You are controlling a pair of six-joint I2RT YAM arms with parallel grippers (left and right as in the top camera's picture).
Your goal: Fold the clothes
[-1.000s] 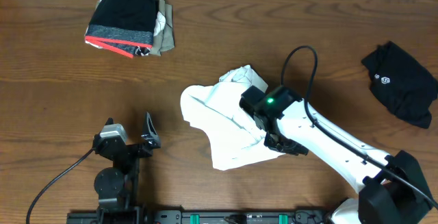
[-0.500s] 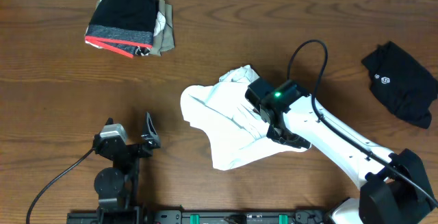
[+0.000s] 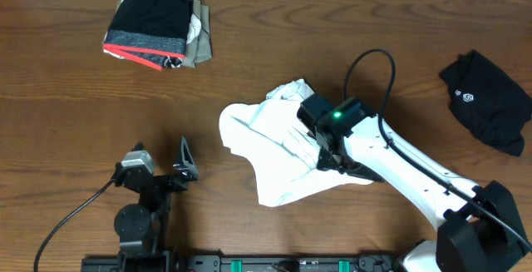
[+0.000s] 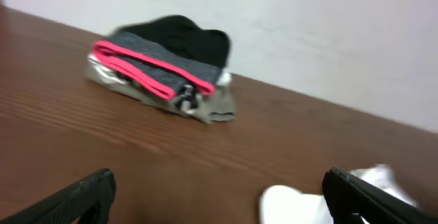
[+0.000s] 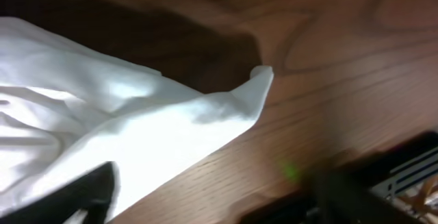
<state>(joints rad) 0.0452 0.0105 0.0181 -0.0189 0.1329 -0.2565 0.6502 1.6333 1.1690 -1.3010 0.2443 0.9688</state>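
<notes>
While my right end effector [image 3: 330,159] hovers spread over the white shirt [image 3: 268,151], middle of the table [image 3: 66,122], left end effector [image 3: 160,165] spread too, near left, black garment [image 3: 486,101] far right, folded pile [image 3: 156,24] far left.

- The table [image 3: 66,122] is brown wood with a plain grain, smooth, with a soft sheen.
- The white shirt [image 3: 266,151], near the table's middle, is thin matt cloth, heavily wrinkled.
- The black garment [image 3: 490,101] at the right edge is matt cloth with a small white printed logo.
- The folded stack [image 3: 154,22] by the far left corner is soft cloth: black on top, a grey flecked band edged in red, beige beneath.
- The right arm [image 3: 407,176] has a smooth, glossy white plastic shell.
- The left claw [image 3: 162,160] looks like matt black plastic.
</notes>
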